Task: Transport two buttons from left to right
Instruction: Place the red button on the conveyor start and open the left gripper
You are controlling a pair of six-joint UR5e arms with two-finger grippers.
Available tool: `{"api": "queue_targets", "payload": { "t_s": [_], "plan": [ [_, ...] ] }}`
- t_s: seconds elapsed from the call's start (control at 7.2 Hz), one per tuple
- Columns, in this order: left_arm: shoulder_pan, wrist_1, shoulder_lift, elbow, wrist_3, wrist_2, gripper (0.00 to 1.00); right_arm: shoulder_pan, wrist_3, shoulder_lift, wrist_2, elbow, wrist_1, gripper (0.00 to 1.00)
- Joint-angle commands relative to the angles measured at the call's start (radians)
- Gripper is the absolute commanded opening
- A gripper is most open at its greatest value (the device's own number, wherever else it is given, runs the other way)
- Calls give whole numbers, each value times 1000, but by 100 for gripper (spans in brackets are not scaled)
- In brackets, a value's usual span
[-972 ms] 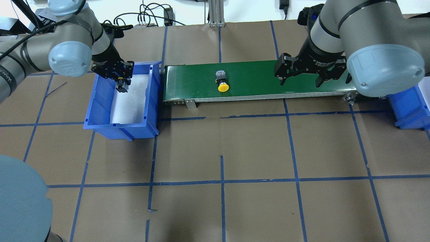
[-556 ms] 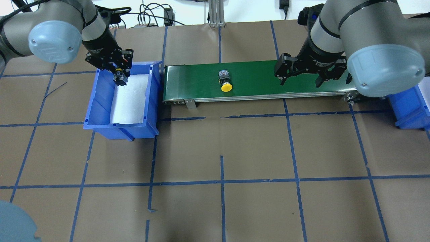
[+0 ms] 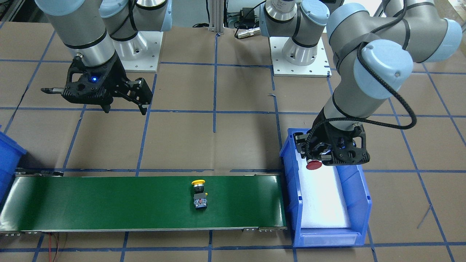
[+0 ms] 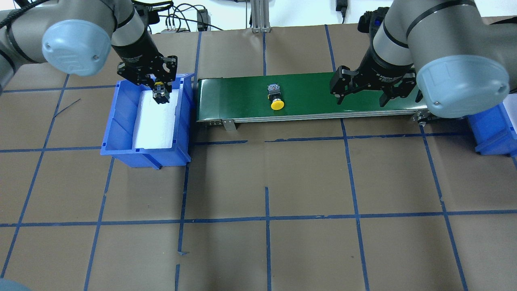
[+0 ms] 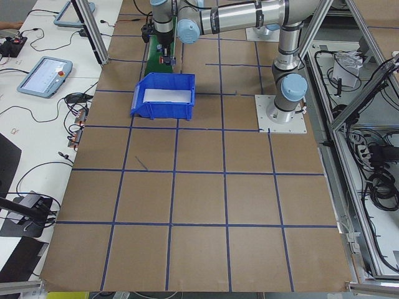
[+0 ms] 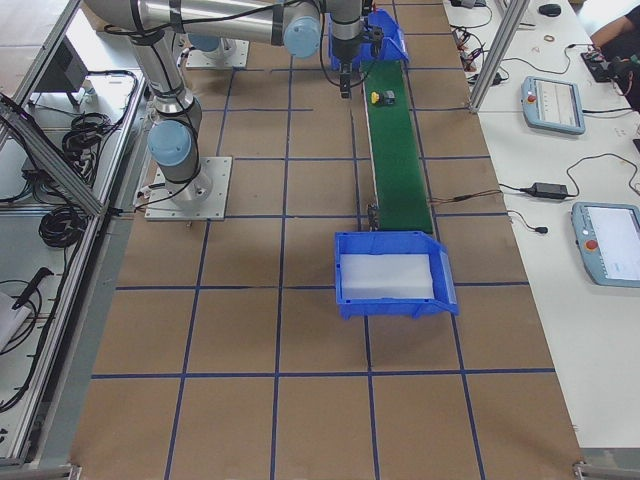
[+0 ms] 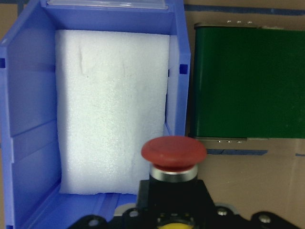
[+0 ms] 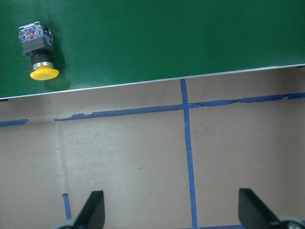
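The yellow button (image 4: 276, 99) lies on its side near the middle of the green conveyor belt (image 4: 315, 93). It also shows in the front view (image 3: 199, 193) and in the right wrist view (image 8: 38, 52). My left gripper (image 4: 160, 92) is shut on the red button (image 3: 314, 164) and holds it above the right side of the left blue bin (image 4: 121, 133), near the belt's end. The left wrist view shows its red cap (image 7: 174, 152) above the bin's rim. My right gripper (image 4: 360, 98) is open and empty, above the table in front of the belt's right part, to the right of the yellow button.
The left bin has a white foam liner (image 4: 155, 125) and nothing else in it. A second blue bin (image 4: 490, 129) stands at the belt's right end, partly behind my right arm. Brown table paper (image 4: 266, 182) with blue tape lines lies in front of the belt.
My left gripper has moved right toward the belt with the red button in it. The yellow button has shifted a little right along the belt. The right arm has not moved.
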Motion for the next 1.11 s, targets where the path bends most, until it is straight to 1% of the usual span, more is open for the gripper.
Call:
{"api": "queue_targets", "payload": {
  "t_s": [0.0, 0.14, 0.42, 0.56, 0.69, 0.83, 0.97],
  "plan": [
    [-66, 77, -90, -3, -110, -27, 18, 0, 0, 0, 0, 1, 0, 100],
    [-79, 194, -162, -6, -125, -41, 18, -2, 0, 0, -2, 1, -2, 100],
    [-100, 293, -232, -4, -123, -49, 18, -3, -3, 1, 0, 1, -2, 100],
    [-100, 319, -236, 2, -118, -47, 18, -3, -17, 0, -2, 1, -2, 100],
    [-100, 356, -273, 4, -116, -49, 18, -5, -17, 0, -2, 1, 0, 100],
    [-100, 388, -287, 4, -115, -49, 18, -5, -17, 0, -2, 1, 0, 100],
    [-98, 388, -286, 5, -112, -46, 18, -5, -17, 0, 0, 1, -2, 100]
  ]
}}
